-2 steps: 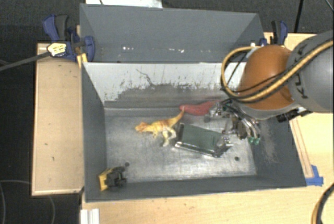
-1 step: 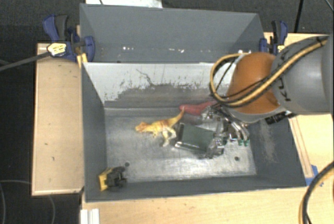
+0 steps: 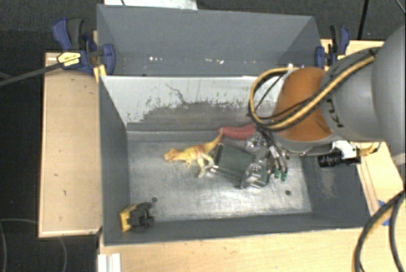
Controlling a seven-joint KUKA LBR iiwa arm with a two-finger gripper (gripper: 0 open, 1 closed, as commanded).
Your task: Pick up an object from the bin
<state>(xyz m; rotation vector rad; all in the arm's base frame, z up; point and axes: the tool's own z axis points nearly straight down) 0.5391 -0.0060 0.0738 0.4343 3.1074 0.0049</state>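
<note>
While the gripper (image 3: 263, 168) sits low mid-bin (image 3: 114, 156), a dark block (image 3: 229, 161) at its nine o'clock, nothing looks lifted yet; whether it's clamped, I can't tell.

Setting: robotics lab | Evidence: cabled robot arm (image 3: 380, 93) over grey metal bin (image 3: 203, 42) | toy dinosaur (image 3: 190, 155) left of gripper (image 3: 260, 172)

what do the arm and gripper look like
The arm is a thick, rounded, silver-grey body. Its wrist wears a smooth orange cover, with black and yellow cables looping across it. The gripper below is a small cluster of bare metal and dark parts.
</note>
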